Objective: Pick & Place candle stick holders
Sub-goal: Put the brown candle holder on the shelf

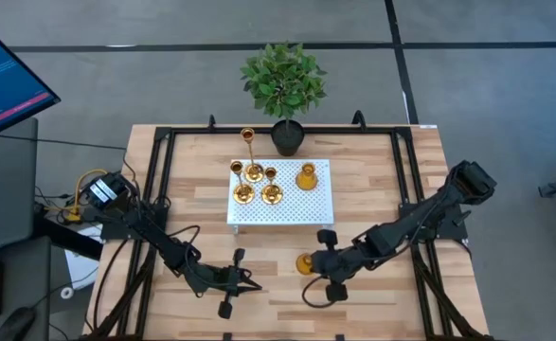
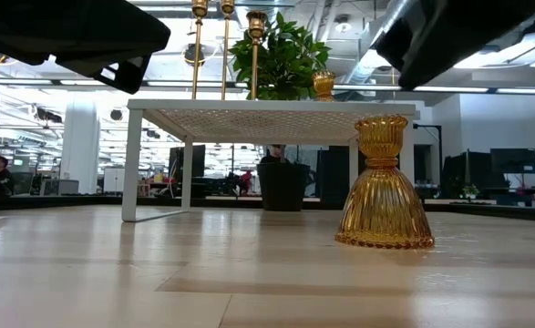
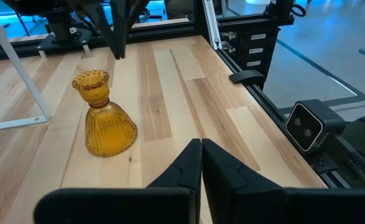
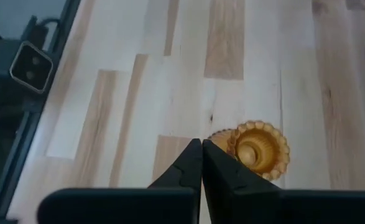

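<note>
**1 amber holder on bare table, 4 on the rack**

1 ribbed amber candle stick holder (image 1: 304, 263) stood upright on the wooden table (image 1: 372, 204), in front of the white perforated rack (image 1: 282, 194). The right gripper (image 1: 329, 268) hovered just beside it, fingers pressed together, grasping nothing. The left gripper (image 1: 232, 281) sat well apart toward the table's front, also clenched empty. On the rack: a tall thin-stemmed brass holder (image 1: 248, 152), 2 short brass holders (image 1: 244, 192), and 1 squat amber holder (image 1: 306, 177). A potted green plant (image 1: 284, 90) stood behind the rack.
</note>
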`<state>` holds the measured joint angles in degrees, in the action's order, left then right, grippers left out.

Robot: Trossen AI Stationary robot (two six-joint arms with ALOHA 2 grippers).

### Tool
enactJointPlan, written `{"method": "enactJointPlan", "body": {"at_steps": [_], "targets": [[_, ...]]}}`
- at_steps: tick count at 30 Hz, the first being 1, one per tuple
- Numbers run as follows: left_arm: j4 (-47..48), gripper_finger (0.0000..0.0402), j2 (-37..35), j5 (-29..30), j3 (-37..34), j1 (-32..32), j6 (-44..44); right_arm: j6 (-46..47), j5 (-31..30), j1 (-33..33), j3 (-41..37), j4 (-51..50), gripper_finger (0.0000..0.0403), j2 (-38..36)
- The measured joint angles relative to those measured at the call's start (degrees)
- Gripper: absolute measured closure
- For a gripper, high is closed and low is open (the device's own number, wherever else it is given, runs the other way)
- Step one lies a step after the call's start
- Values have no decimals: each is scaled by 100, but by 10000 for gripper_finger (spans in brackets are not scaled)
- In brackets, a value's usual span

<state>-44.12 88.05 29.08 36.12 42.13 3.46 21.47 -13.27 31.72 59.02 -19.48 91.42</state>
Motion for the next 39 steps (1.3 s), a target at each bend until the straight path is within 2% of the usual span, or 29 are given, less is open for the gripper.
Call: {"method": "enactJointPlan", "body": {"at_steps": [4,8,14,20,27,30,34,39], "targets": [[0,389,0,0,-2,0,0,-101,-144,13,0,-34,386,0],[0,389,0,-2,-2,0,20,-165,-356,1,2,-42,352,0],[0,389,0,0,-2,2,24,-196,-324,-72,-6,-169,304,228],[2,389,0,-2,-2,2,24,-213,-283,-115,53,9,285,641],[15,389,0,-1,-2,2,24,-189,-324,-144,68,-8,296,789],[15,389,0,-2,-2,2,24,-82,-316,-184,66,-50,321,766],[15,389,0,0,-2,2,26,3,-309,-222,63,-68,380,752],[16,389,0,-2,-2,2,26,148,-383,-217,63,-57,386,745]]}}
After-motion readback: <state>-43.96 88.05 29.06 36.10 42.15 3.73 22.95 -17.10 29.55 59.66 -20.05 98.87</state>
